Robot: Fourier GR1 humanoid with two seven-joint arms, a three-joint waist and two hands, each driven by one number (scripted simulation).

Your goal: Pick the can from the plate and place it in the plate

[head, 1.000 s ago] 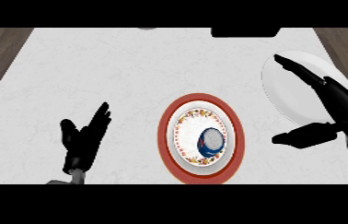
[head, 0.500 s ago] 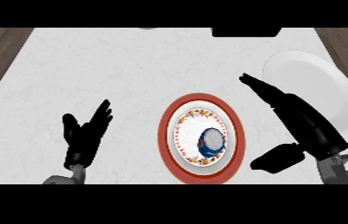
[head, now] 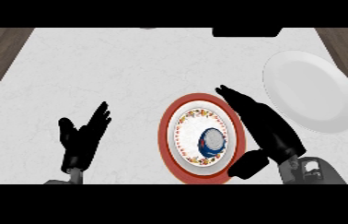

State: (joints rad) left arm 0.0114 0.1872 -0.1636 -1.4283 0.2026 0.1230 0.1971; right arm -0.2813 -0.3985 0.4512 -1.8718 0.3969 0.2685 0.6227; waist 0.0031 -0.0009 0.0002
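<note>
Right hand (head: 270,133) of mine hovers open, fingers straight, holding nothing, at the red-rimmed plate's (head: 165,135) right edge beside the blue can (head: 211,141).

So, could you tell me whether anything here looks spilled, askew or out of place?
Nothing stands out. The can sits within the red-rimmed plate, the white plate lies apart at the right, and nothing looks spilled.
</note>
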